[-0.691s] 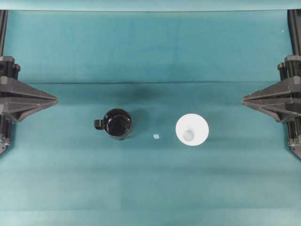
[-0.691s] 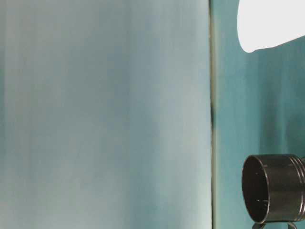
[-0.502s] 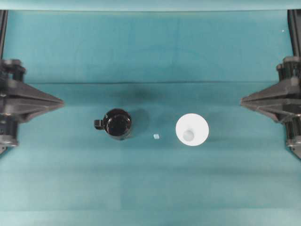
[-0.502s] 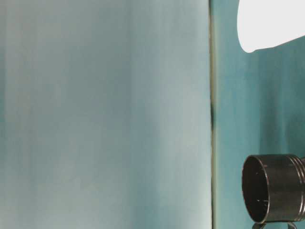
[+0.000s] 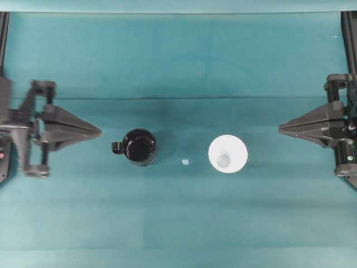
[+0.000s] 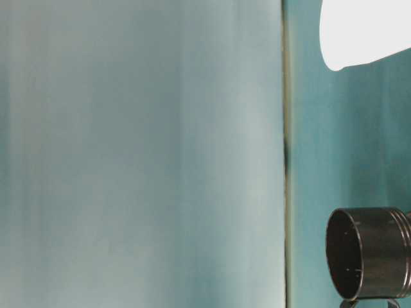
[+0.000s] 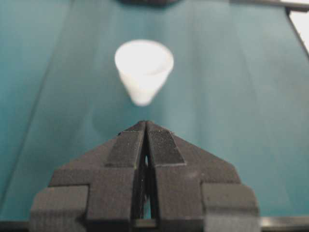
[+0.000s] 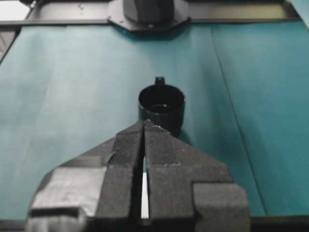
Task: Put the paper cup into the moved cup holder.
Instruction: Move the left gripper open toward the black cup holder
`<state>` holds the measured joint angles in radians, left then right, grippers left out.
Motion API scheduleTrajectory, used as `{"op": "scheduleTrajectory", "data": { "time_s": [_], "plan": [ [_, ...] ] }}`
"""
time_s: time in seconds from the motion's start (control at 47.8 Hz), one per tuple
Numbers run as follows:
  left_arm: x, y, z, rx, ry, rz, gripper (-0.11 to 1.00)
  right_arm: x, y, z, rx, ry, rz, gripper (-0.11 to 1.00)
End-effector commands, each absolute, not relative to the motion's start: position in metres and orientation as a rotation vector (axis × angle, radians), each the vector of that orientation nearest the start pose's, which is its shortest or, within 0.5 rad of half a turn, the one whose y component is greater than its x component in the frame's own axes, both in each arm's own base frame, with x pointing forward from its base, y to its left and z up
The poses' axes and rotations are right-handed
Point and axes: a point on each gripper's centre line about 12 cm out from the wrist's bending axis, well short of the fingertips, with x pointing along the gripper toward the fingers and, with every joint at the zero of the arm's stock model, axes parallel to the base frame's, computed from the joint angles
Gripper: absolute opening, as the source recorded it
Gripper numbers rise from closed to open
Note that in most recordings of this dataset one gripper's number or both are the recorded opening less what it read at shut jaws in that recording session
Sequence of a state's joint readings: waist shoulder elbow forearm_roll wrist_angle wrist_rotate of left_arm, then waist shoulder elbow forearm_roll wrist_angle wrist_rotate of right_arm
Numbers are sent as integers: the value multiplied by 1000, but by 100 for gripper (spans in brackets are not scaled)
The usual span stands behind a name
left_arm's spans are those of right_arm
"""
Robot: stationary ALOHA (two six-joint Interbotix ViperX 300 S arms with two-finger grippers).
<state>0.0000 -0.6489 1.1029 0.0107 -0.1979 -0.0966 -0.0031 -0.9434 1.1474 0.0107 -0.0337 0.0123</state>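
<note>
**Both arms closed and clear of the cups, each one facing across the table**

The teal table (image 5: 178,223) carried everything. The left gripper (image 5: 99,132) pointed inward from its side of the overhead view, jaws pressed together and holding nothing; its wrist view showed the two pads meeting in a thin seam. The right gripper (image 5: 280,130) mirrored it from the opposite side, likewise closed and empty.

The cup holder (image 5: 139,147), a glossy black mug standing upright with its mouth up, sat just ahead of the left gripper's tip and slightly to one side of its line, its small handle turned back toward that gripper. The paper cup (image 5: 227,154) stood upright on its narrow base farther along, well apart from the holder and nearer the right gripper than the left. From the right gripper, the cup lay ahead and a little off its pointing line, with the holder beyond it.

A tiny pale scrap (image 5: 185,162) lay between the two cups, touching neither.

Judging by this layout, the right arm had the shorter reach to the paper cup and the left to the holder. The cup's long axis was vertical, so a grip on its wall or rim would first need the jaws parted.
</note>
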Motion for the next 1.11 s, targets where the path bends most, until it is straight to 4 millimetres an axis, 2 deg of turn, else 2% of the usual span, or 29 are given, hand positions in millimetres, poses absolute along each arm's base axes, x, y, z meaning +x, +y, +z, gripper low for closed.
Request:
{"op": "scheduleTrajectory", "data": {
  "time_s": [0.0,0.188,0.523,0.691,0.753,0.816,0.9,1.088],
  "plan": [
    [257,0,239,-92,291,11,1,206,-1,277,32,156,-6,4],
    [262,1,229,-142,381,32,1,208,-1,274,34,170,-6,4],
    [256,4,197,-147,584,57,1,209,-1,273,37,175,-7,4],
    [258,4,193,-141,601,57,1,209,-1,273,38,175,-7,4],
    [258,4,190,-141,612,57,5,209,-1,272,37,176,-7,4],
    [257,4,187,-141,621,59,13,210,-1,272,38,178,-7,4],
    [257,5,183,-142,636,63,30,211,0,270,38,184,-6,4],
    [259,9,171,-146,679,82,82,214,-1,266,40,201,-8,4]
  ]
}}
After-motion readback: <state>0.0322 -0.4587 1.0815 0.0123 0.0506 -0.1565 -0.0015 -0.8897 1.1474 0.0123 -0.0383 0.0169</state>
